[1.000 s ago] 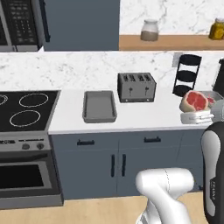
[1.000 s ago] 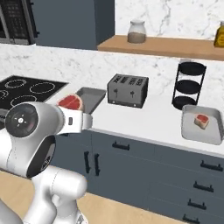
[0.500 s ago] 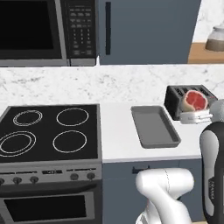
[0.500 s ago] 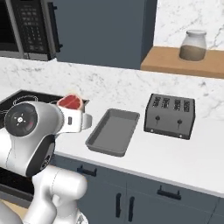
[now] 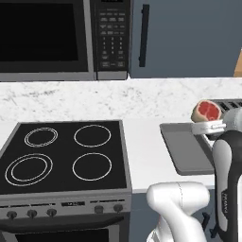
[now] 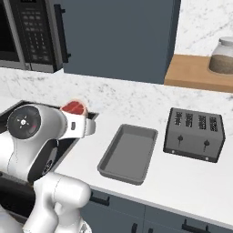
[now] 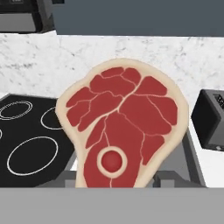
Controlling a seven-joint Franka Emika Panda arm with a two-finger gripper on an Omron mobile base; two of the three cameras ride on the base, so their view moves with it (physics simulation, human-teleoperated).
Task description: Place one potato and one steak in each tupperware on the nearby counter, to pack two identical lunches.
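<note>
Tool [image 5: 208, 125] is pinching the raw steak [image 7: 124, 127] and holds it upright in the air, in front of the grey baking tray [image 6: 127, 154] on the white bench [image 6: 182, 182], beside the black stove [image 5: 66, 156].

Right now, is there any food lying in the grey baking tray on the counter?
No, the grey baking tray is bare inside in the right base view; the steak is held up in the claw.
</note>
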